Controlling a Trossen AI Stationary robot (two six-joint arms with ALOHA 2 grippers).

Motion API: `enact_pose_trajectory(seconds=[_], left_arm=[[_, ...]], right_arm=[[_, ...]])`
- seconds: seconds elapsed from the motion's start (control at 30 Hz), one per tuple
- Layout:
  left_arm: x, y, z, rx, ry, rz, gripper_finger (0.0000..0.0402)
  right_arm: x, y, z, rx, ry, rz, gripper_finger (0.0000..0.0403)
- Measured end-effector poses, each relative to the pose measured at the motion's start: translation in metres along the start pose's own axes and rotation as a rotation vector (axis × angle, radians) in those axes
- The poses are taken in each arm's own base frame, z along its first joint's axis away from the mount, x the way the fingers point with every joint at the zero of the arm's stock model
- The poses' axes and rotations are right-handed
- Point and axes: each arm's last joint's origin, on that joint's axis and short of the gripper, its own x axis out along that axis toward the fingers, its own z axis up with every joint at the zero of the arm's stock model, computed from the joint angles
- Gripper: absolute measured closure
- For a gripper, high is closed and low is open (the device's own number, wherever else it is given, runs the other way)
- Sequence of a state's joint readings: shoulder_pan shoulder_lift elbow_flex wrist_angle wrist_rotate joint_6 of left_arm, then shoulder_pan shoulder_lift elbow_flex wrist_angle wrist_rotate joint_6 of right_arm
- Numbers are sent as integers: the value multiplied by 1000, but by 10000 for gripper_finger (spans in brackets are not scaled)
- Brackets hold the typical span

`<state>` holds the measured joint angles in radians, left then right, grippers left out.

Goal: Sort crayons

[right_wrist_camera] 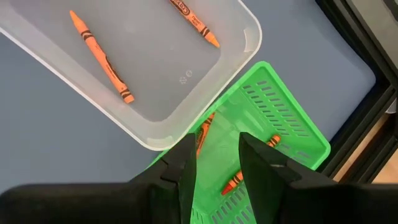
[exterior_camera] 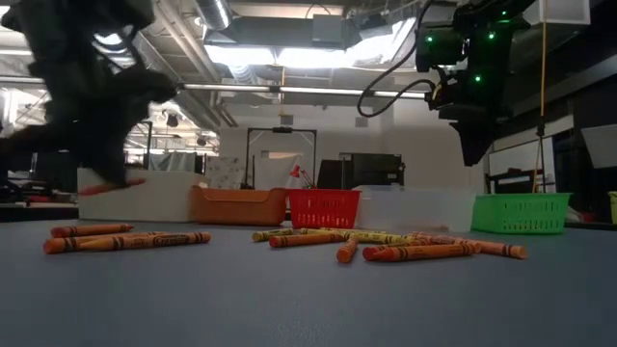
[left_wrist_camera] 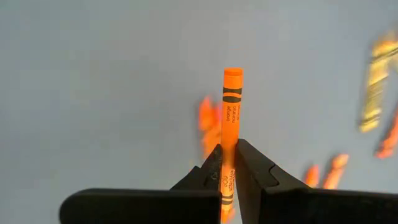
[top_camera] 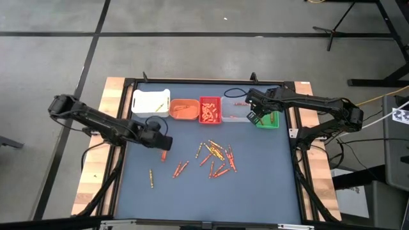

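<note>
Left gripper (left_wrist_camera: 229,177) clamped on an orange crayon (left_wrist_camera: 231,118) above the table (top_camera: 255,191), mid-transfer and likely needing carriage to a matching bin; right gripper (right_wrist_camera: 216,155), fingers apart and empty, hovers over the green bin (right_wrist_camera: 292,124).

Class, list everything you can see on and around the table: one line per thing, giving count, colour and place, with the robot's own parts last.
White bin: one, white, left end of the bin row, a crayon inside.
Orange bin: one, orange, next to the white bin.
Red bin: one, red, mid-row, crayons inside.
Clear bin: one, clear, beside the green bin, two orange crayons inside.
Green bin: one, green, right end of the row, crayons inside.
Loose crayons: over a dozen, mostly orange-red, some yellowish, scattered mid-table.
Held crayon: one, orange, in the left gripper.
Left gripper: shut on the held crayon, above the table's left side.
Right gripper: open, empty, over the green bin.
</note>
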<state>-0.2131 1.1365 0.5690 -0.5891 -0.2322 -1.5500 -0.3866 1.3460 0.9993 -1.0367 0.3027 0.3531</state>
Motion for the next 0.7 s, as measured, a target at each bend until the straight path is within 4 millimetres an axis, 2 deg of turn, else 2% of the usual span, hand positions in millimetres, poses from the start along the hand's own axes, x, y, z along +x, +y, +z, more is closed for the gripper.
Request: enact_pose_trajectory(seconds=[0.33,0.7], left_arm=[[-3,-25,44,232,-278,-226,394],[-6,-28,86,487,-496,-211,393]], right_arm=[[0,0,0,1,-4,1,283],[0,1,2,8,-25,9,283]])
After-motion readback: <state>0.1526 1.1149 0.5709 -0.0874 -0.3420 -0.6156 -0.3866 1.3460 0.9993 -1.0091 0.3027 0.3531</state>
